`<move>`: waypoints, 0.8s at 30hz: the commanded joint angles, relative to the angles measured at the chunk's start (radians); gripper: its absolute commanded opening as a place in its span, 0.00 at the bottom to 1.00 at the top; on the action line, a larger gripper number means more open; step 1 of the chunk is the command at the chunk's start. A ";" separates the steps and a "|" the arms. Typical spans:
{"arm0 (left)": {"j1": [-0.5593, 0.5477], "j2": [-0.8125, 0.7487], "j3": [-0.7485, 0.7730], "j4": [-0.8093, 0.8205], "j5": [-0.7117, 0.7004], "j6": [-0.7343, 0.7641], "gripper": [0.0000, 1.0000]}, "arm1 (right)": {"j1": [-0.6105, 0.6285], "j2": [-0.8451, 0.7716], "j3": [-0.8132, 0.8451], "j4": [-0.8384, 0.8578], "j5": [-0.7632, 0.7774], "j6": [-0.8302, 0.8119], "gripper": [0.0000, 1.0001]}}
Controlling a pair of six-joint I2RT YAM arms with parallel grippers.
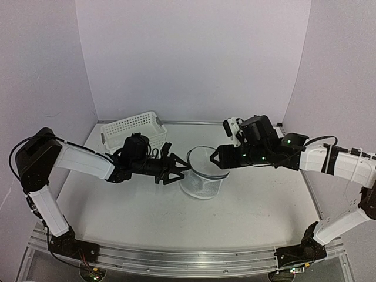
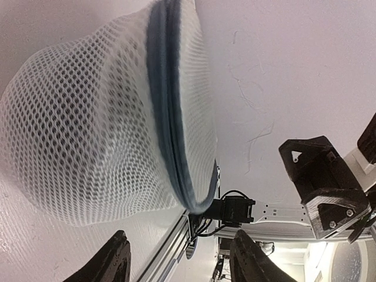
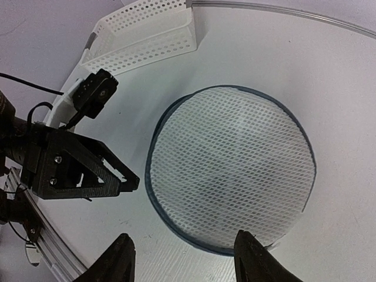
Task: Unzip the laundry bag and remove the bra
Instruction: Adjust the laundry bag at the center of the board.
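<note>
The mesh laundry bag (image 1: 204,175) stands upright on the worktop (image 1: 258,205) between my tools: left tool (image 1: 181,168) at its nine o'clock, right tool (image 1: 215,157) over its two o'clock rim, both spread and empty. I see no bra.

- Basket (image 1: 134,130): white perforated plastic, rectangular; sits at the table's far left, close to the back wall
- Table (image 1: 252,205): white top; faint scuff lines
- Walls (image 1: 188,59): plain pale panels on three sides
- Rail (image 1: 188,259): metal; runs along the near edge
</note>
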 commanded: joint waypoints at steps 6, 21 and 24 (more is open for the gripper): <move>-0.001 -0.158 -0.040 -0.013 -0.050 0.070 0.60 | 0.047 0.122 0.144 0.013 -0.016 -0.024 0.61; 0.008 -0.370 0.064 -0.466 -0.309 0.368 0.62 | 0.080 0.322 0.334 -0.107 0.039 -0.060 0.62; 0.008 -0.406 0.094 -0.552 -0.367 0.422 0.62 | 0.087 0.365 0.376 -0.129 0.042 -0.068 0.60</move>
